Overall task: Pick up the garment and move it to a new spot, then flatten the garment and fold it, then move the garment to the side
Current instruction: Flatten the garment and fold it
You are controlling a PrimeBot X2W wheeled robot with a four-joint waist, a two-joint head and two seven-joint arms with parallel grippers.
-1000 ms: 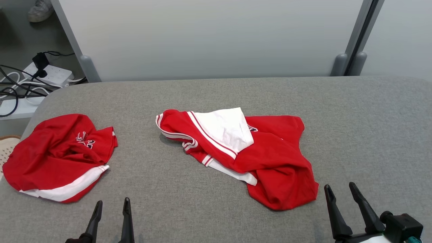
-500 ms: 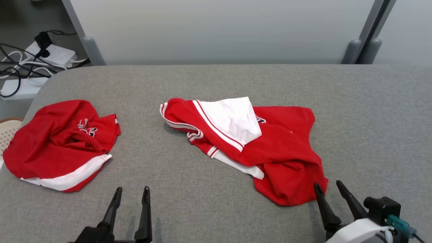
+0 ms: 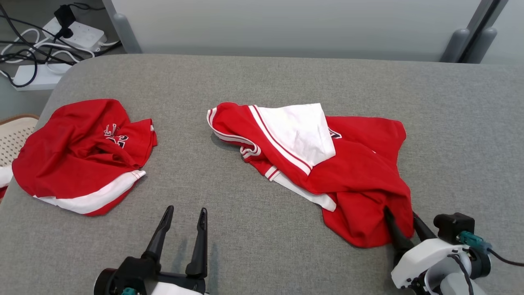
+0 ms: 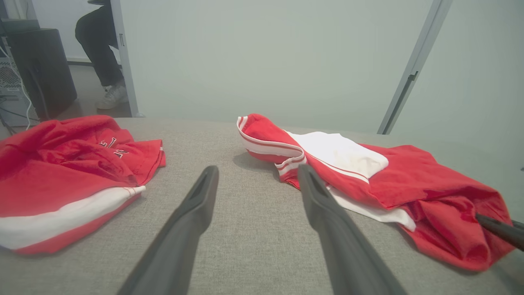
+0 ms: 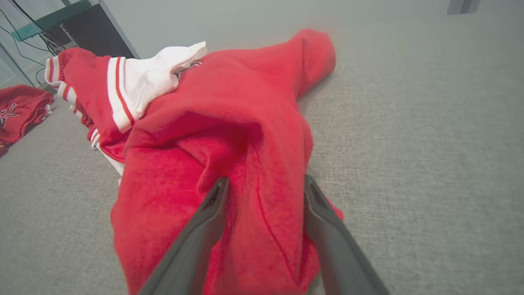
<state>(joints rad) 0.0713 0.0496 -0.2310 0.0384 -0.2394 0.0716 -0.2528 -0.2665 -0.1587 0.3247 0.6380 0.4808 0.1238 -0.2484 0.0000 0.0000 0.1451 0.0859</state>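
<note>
A crumpled red garment [image 3: 348,164] with white panels and striped trim lies in the middle of the grey padded table [image 3: 262,78]. My right gripper [image 3: 400,215] is at its near right corner. In the right wrist view the right gripper [image 5: 266,182] is open, its two fingers straddling a raised ridge of the garment [image 5: 229,102]. My left gripper [image 3: 186,209] hovers open over bare table, left of the garment and apart from it. In the left wrist view the left gripper [image 4: 258,170] holds nothing, with the garment [image 4: 409,176] ahead and to its right.
A second red garment [image 3: 77,151] with lettering lies bunched at the table's left end. Off the table's far left corner sit a power strip with cables [image 3: 77,32] and a pale perforated basket [image 3: 12,137]. A person's leg [image 4: 102,53] shows beyond the partition.
The head camera has tilted, shifting the whole picture. My right gripper has advanced from bare table into the garment's near corner. My left gripper has come further forward. Neither garment has moved.
</note>
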